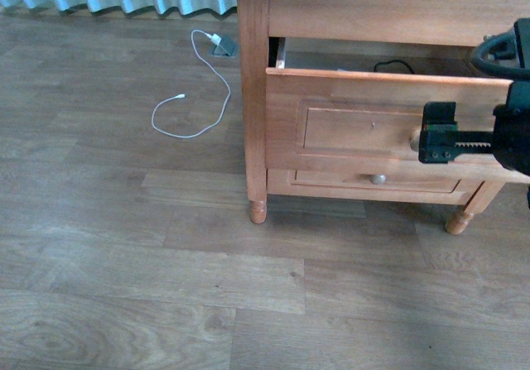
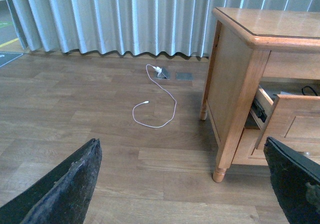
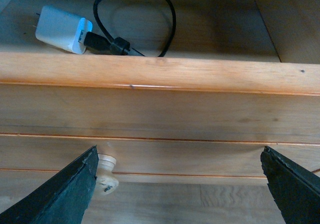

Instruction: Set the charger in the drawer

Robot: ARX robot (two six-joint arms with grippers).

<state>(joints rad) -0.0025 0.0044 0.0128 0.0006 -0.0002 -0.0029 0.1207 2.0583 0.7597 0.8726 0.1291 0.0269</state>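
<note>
The charger (image 3: 62,29) lies inside the open upper drawer (image 3: 160,73), its black cable (image 3: 150,13) looped beside it. The right pincer (image 3: 180,184) hangs spread before the drawer's knob (image 3: 106,174); the left pincer (image 2: 185,184) is spread too.

Grey-brown wood-plank floor (image 1: 166,287) runs back to pale blue-grey pleated curtains (image 2: 125,18) that reach down to it. A honey-brown wooden nightstand (image 2: 235,83) stands on turned legs. A thin white cable (image 1: 195,105) loops across the boards, plugged into a floor socket (image 1: 224,47) near the curtains.
</note>
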